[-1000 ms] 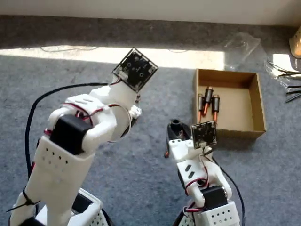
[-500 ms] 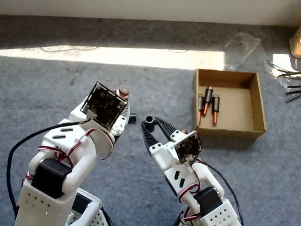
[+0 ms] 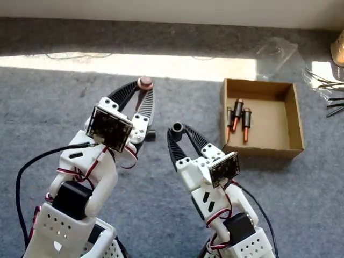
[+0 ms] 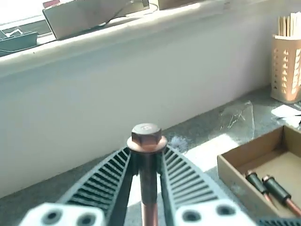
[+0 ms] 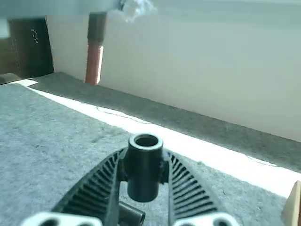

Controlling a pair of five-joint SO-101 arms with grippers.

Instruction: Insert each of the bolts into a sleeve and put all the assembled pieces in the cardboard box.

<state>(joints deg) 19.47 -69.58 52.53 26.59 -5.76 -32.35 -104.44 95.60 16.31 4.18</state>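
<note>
Ribbed black fingers [image 4: 107,184] of the left gripper [image 4: 146,162] are clamped on a copper-coloured bolt with a hexagonal flanged head [image 4: 146,136]. The head sits just past the fingertips and the shaft hangs straight down between the fingers. From the high view this gripper [image 3: 138,95] points away from the arm bases, with the bolt [image 3: 144,83] at its far end.

Matching ribbed fingers [image 5: 101,188] of the right gripper [image 5: 144,165] are pinched on a short black cylindrical sleeve [image 5: 144,162], gripped at its sides with the open bore facing up. In the high view the right gripper [image 3: 179,135] stands beside the left one but apart from it, and the held sleeve [image 3: 177,128] does not touch the bolt.

A second black sleeve [image 3: 151,135] lies on its side on the grey carpet [image 3: 48,102], between the two grippers and just beside the left gripper's white body. The right wrist view shows it [image 5: 130,215] low between that gripper's fingers.

On the carpet near the right arm sits an open, shallow brown cardboard box [image 3: 262,152]. Inside, toward its left wall, lie three assembled pieces [image 3: 237,114], each a black sleeve on a copper bolt, close together and roughly parallel. The left wrist view catches a corner of the box [image 4: 244,165] with two of these pieces [image 4: 270,184].

Beyond the box lies a crumpled clear plastic bag [image 3: 277,51], and black cables [image 3: 325,81] show at the edge of the high view.
</note>
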